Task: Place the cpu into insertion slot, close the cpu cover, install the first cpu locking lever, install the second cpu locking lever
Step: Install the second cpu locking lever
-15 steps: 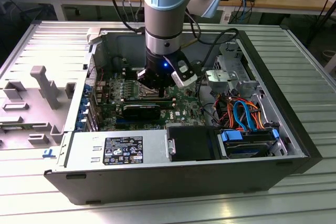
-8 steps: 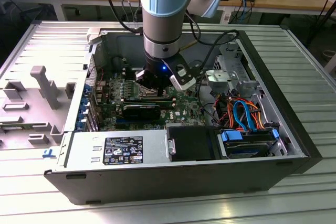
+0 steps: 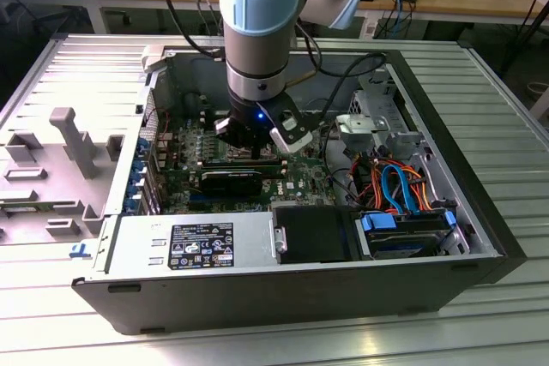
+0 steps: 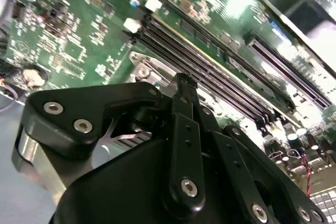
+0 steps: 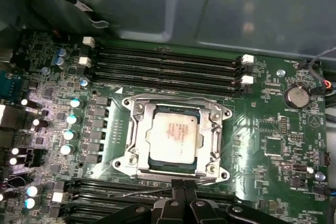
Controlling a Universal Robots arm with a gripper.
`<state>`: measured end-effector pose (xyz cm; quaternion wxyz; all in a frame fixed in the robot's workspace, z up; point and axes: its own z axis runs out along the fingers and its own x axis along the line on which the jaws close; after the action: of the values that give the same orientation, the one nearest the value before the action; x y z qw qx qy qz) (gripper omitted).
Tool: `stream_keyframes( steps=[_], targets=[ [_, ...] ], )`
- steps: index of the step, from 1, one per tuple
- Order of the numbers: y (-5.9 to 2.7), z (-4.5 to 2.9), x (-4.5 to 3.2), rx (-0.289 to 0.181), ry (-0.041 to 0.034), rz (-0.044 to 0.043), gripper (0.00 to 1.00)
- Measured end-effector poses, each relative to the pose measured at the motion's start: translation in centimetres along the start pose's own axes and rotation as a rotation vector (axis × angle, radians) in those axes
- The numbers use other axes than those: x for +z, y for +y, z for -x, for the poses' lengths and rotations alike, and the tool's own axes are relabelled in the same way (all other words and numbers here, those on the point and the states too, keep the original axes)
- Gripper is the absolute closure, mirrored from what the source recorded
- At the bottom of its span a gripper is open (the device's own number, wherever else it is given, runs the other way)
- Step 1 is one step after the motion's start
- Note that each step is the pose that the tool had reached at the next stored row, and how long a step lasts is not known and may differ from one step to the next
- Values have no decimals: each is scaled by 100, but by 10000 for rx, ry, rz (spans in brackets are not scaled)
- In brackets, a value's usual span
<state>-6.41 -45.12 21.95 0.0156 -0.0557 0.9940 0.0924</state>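
Inside the open black desktop computer case [image 3: 283, 297], at the middle of the green circuit board [image 5: 273, 124], sits the square CPU socket with its silver metal rim [image 5: 131, 129]. The cpu, a small flat square chip with a dull silver top [image 5: 173, 136], lies seated within that insertion slot. The cpu cover, a thin square silver frame plate with a large window [image 5: 212, 129], lies flat over the socket, and the chip's top shows through its window. A thin silver wire lever [image 5: 142, 192] runs along the socket edge nearest my fingertips, level with the board.

My black two-finger gripper [image 5: 182, 186] hangs directly above that same socket edge. In the first wrist view my fingertips [image 5: 177, 184] are pressed together, with nothing pinched between them, and their ends sit just beside the cover's edge; whether they touch it cannot be determined. In the second wrist view the fingertips [image 4: 184, 83] stand just beside the long black memory slots [image 4: 210, 72].

In the exterior view, my grey-and-blue arm [image 3: 257, 15] descends vertically into the case, with the gripper [image 3: 255, 153] low over the board. A silver power supply box [image 3: 193, 246] occupies the near side of the case, and orange and blue cables [image 3: 399, 182] lie at the exterior view's right. The case rests on a ribbed grey metal table [image 3: 506, 143].
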Motion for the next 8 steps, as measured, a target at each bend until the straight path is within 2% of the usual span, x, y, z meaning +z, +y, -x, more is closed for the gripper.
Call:
stream_keyframes(
  steps=[3, 8],
  targets=[
    [-10, -59, 15, 2, -15, 120, 89],
    [-28, -146, 36, 4, -23, 186, 89]
  ],
)
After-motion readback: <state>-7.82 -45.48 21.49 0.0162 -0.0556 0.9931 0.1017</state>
